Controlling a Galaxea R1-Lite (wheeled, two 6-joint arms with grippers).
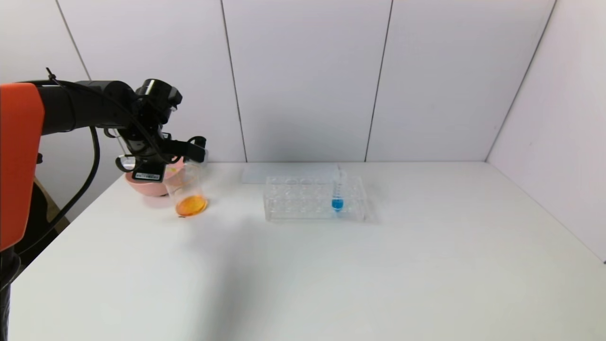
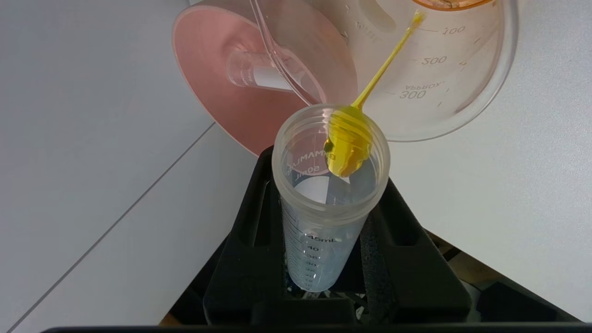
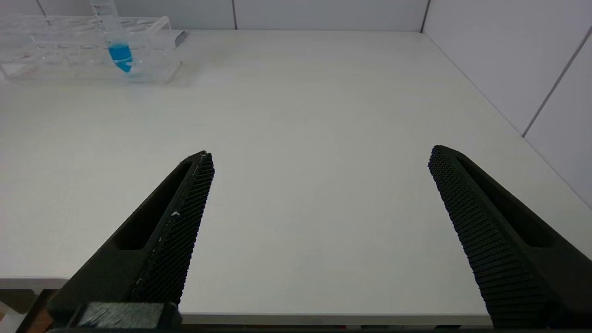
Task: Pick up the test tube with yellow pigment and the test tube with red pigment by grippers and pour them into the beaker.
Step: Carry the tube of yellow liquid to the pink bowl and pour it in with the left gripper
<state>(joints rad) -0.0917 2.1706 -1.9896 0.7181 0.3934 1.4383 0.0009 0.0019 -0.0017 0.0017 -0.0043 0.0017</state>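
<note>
One thin yellow stream runs from the test tube with yellow pigment (image 2: 330,194), clamped in the left gripper (image 2: 330,259) jaws, into the beaker (image 2: 434,69); right gripper (image 3: 319,185) jaws wide open, holding nothing

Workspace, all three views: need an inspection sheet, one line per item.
Surface: white table, no spill seen.
Job's things: yellow tube tipped over the beaker, yellow stream running in; orange liquid already at the beaker's bottom. An empty tube lies in the pink bowl.
Clutter: clear rack holding one blue tube; a flat pale sheet behind it.
Pincers: left pincer shut on the yellow tube; right pincer open and empty, low near the table's front edge.
Cables: black cable looping under the left arm.
Surroundings: white wall panels, nothing else seen.
</note>
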